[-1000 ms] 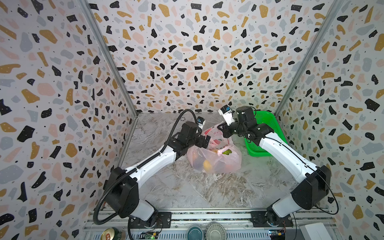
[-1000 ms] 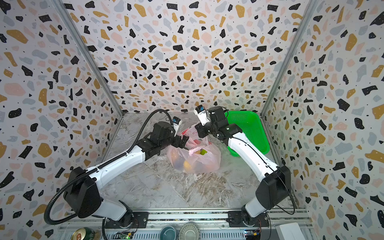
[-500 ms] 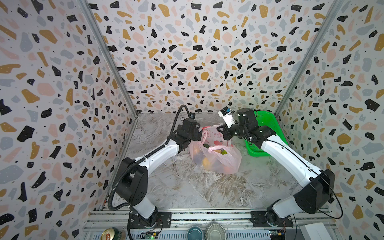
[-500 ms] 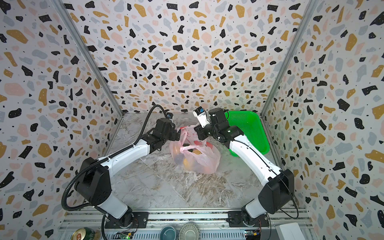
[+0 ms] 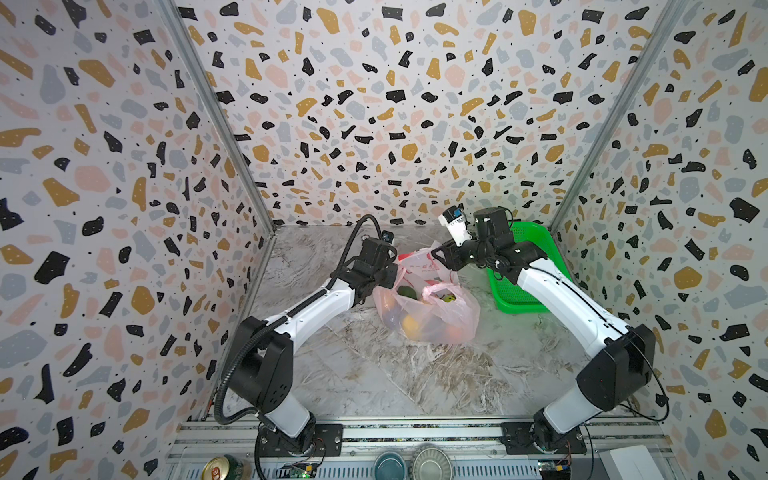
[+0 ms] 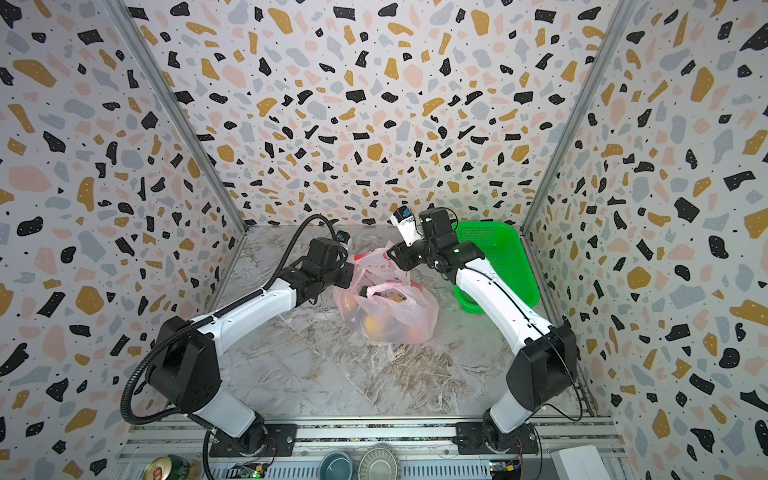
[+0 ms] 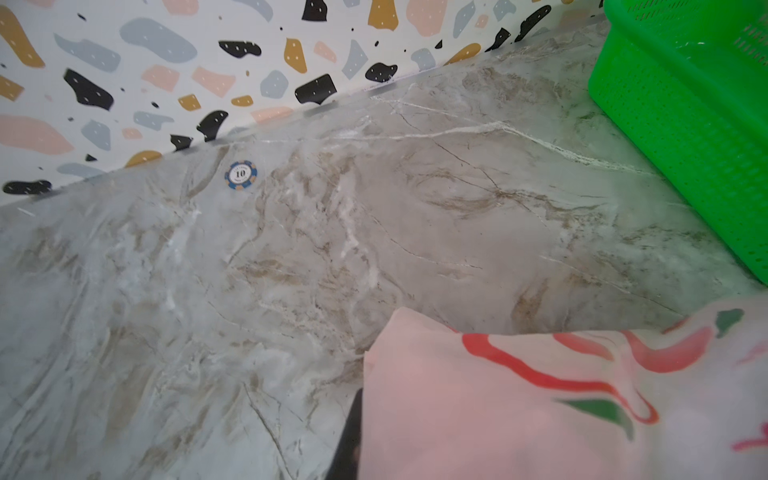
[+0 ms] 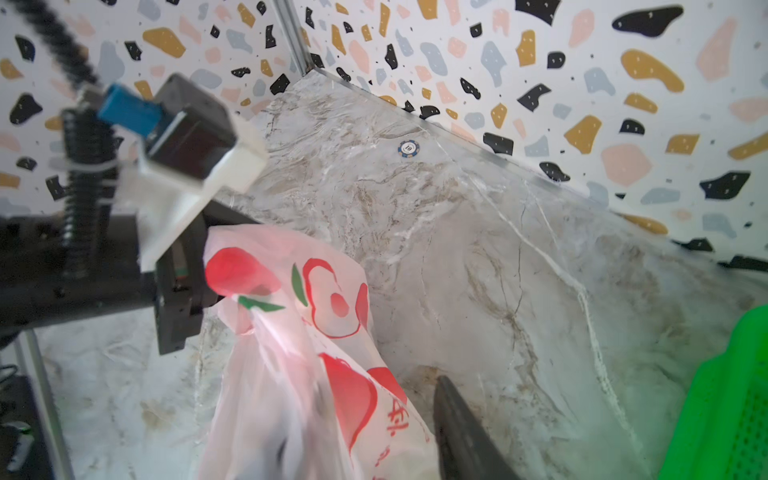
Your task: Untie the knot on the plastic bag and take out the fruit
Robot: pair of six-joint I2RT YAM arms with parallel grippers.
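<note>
2 claws meet at the pink bag (image 5: 432, 322), which sits on the marble table (image 5: 374, 374) near the green basket (image 5: 519, 293). The left claw (image 5: 390, 277) is clamped tight on the bag's upper edge. The right claw (image 5: 441, 257) is at the printed flap; whether it grips, I cannot tell. Fruit (image 5: 409, 323) lies inside the bag: yellow, orange, dark green.

Green mesh basket (image 5: 515, 297) sits at the worktop's (image 5: 374, 374) far right corner; a blue poker chip (image 7: 240, 175) (marked 10) lies near the back wall (image 5: 395, 124).
</note>
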